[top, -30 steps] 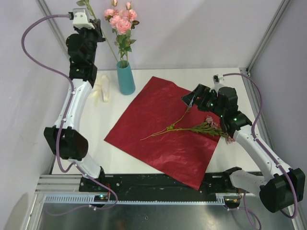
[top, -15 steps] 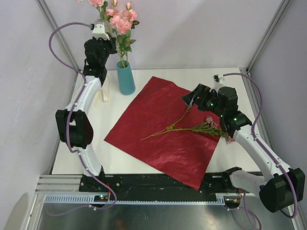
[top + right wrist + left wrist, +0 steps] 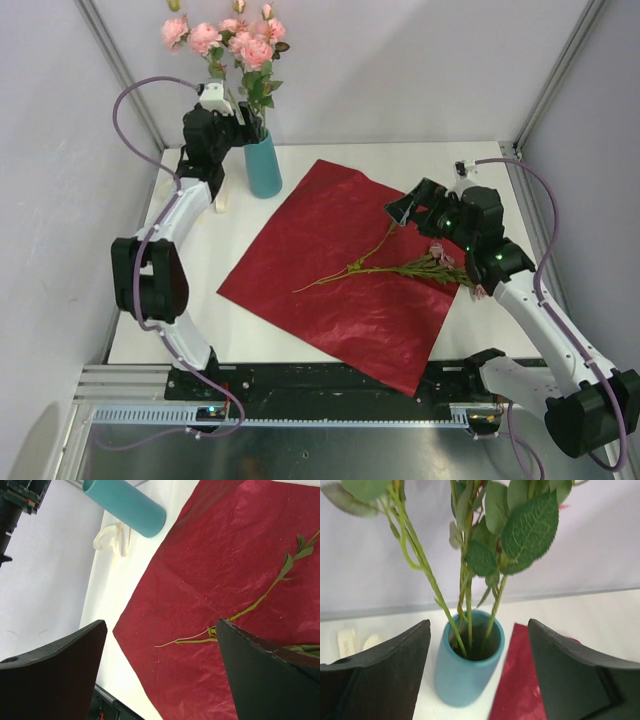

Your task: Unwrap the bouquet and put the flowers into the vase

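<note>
A cream ribbon (image 3: 112, 539) lies loose on the white table (image 3: 480, 168) just left of the vase (image 3: 264, 166), and the left arm mostly hides it from above. The dark red wrapping paper (image 3: 340, 270) is spread flat like a diamond over the middle of the table, one corner near the vase's foot. The teal vase stands upright at the back left and holds several flowers (image 3: 245, 45), with pink blooms high above the rim and green stems and leaves running down into its mouth. The loose flowers (image 3: 400, 268) lie across the paper, blooms toward its right edge under the right arm. The left gripper (image 3: 479, 622) hovers level with the vase's rim, fingers wide apart; the vase and stems show between them, untouched. The right gripper (image 3: 161, 625) hangs above the paper, spread wide and holding nothing.
</note>
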`<state>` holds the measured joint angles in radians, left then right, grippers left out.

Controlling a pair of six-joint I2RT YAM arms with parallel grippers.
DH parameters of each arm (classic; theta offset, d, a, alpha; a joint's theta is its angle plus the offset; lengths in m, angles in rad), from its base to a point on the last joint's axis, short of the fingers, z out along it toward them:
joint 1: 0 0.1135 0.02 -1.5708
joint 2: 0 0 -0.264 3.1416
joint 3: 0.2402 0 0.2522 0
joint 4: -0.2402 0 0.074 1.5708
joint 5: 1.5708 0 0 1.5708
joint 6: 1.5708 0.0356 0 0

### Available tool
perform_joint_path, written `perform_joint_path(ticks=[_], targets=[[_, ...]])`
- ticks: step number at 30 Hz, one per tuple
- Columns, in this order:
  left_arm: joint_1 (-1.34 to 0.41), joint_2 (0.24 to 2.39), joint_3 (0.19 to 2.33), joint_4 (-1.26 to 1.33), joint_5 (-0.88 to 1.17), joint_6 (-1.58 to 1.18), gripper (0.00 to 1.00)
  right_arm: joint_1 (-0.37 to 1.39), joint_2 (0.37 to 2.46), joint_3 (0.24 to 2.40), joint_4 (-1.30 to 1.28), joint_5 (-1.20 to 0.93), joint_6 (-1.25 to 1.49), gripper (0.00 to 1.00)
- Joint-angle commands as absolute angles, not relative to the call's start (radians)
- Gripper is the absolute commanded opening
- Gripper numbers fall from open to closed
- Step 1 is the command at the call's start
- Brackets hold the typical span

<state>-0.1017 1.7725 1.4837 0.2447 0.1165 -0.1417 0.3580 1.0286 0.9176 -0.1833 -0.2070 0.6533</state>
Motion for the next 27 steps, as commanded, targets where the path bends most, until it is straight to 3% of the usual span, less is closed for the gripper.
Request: perform_joint_path(ticks=[1,4,13,21,27], targets=[[-0.099,1.622,1.431,0.204,0.139,-0.19,0.88,0.366,0.991,0.922,-0.221,-0.175,0.709,0.97],[-0.1,1.563,1.379,0.132,0.15,-0.202,0.96,0.369,0.985,0.921,-0.254,-0.147,0.751,0.96],[-0.103,1.358,1.196,-0.097,0.279,-0.267,0.99,0.357,1.031,0.907,-0.393,0.101,0.997,0.93],[-0.164,1.134,0.949,-0.138,0.408,-0.364,1.0,0.352,1.203,0.847,-0.157,0.082,0.971,0.75],[-0.251,0.963,0.788,-0.177,0.414,-0.337,1.0,0.344,1.394,0.844,0.071,0.039,0.881,0.69]])
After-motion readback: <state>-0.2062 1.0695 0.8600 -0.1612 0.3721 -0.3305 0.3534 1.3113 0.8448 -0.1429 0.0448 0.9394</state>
